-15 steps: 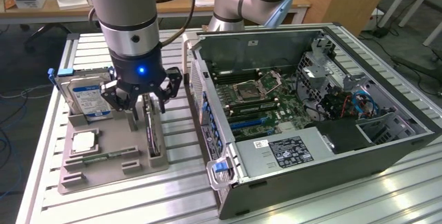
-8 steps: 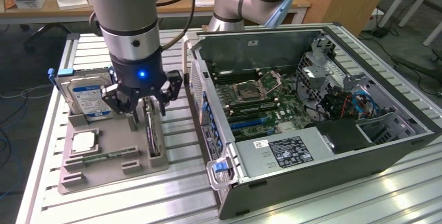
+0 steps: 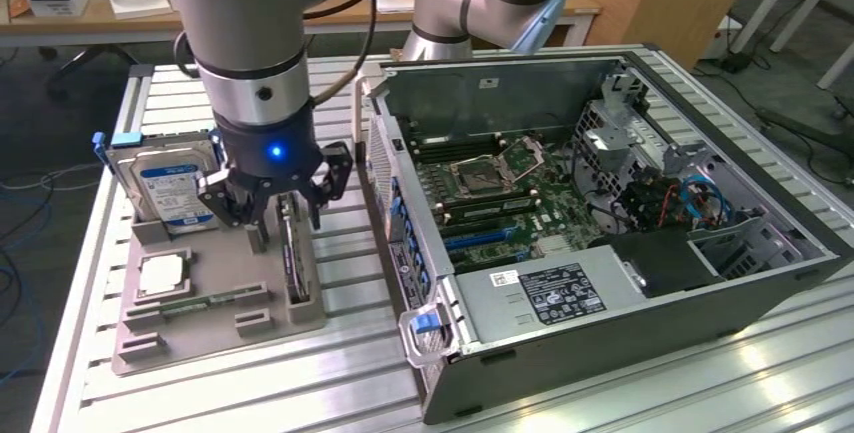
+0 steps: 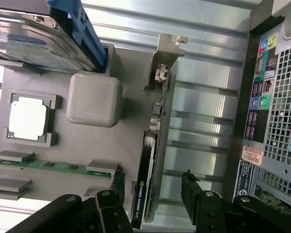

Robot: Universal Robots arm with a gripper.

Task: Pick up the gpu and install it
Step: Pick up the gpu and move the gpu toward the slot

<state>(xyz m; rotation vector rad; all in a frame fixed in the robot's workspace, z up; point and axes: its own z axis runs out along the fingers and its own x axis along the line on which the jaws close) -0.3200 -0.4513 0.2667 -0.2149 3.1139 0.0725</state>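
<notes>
On the grey tray (image 3: pixel 200 328), the gpu (image 4: pixel 145 170) stands edgewise inside the released, wide-spread end effector (image 4: pixel 153 175).

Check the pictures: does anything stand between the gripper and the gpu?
Nothing visible does. The gripper hangs right over the gpu, which stands on edge in the grey holder. In the wrist view its open fingers lie on either side of the card, with bare gaps between.

Between the fingers (image 4: pixel 190 189), the gpu (image 4: pixel 144 170) edge bears white lettering — NVIDIA QUADRO — and the case sticker (image 4: pixel 252 156) beside them is illegible.
</notes>
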